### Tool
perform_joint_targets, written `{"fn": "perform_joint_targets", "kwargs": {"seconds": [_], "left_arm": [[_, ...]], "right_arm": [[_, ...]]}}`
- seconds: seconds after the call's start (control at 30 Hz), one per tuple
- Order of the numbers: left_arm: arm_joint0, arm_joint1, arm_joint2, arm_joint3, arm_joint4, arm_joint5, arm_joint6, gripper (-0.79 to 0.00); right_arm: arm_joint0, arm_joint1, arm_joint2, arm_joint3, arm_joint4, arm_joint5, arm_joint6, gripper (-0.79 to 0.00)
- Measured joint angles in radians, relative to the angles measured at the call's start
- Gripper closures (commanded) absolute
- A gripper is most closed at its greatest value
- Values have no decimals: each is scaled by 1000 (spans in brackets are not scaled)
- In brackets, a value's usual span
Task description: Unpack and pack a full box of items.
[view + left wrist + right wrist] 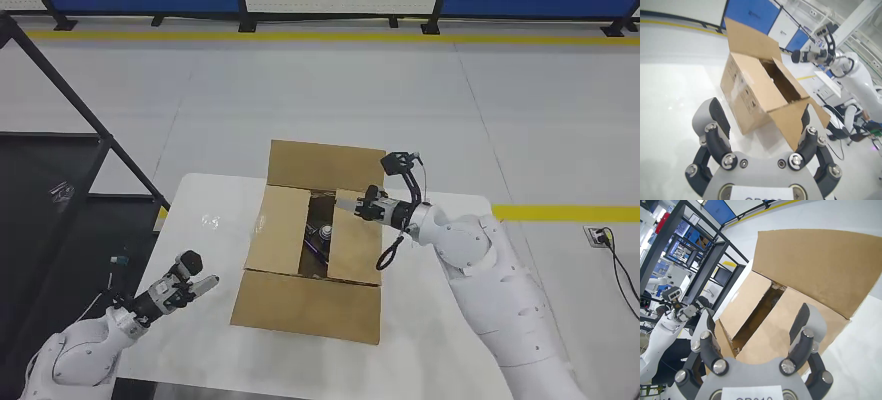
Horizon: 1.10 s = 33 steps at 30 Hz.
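Note:
A brown cardboard box (300, 300) stands in the middle of the white table (200, 210). Its far and near outer flaps lie folded outward. The two inner flaps are partly down, and the gap between them shows dark items (320, 238) inside. My right gripper (350, 205) hovers open just above the right inner flap (772, 321), nothing between its fingers. My left gripper (203, 273) is open and empty, low over the table to the left of the box (753, 85). The left wrist view catches the right gripper (797, 55) beyond the box.
A black metal frame (80, 120) and a dark surface stand off the table's left side. Bare table lies left of the box and along its right side. Yellow floor lines (560, 212) run behind the table.

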Motion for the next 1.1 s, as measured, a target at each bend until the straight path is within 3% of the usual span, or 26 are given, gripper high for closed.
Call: {"fn": "perform_joint_targets", "kwargs": {"seconds": [0.1, 0.2, 0.6, 0.83, 1.1], "left_arm": [[6, 22, 15, 43, -124, -67, -159, -785], [15, 42, 76, 34, -207, -50, -223, -785], [-26, 173, 369, -24, -376, -72, -195, -785], [-87, 246, 459, -33, -589, -71, -195, -785], [-150, 290, 510, -48, -714, -71, -195, -785]], "right_arm": [[0, 0, 0, 1, 3, -4, 1, -785], [-1, 0, 0, 0, 3, -3, 0, -785], [26, -13, 53, 183, 105, 71, -313, -785], [120, -38, 19, 412, 169, -6, -413, -785], [240, -82, -26, 701, 282, -143, -412, -785]]}}
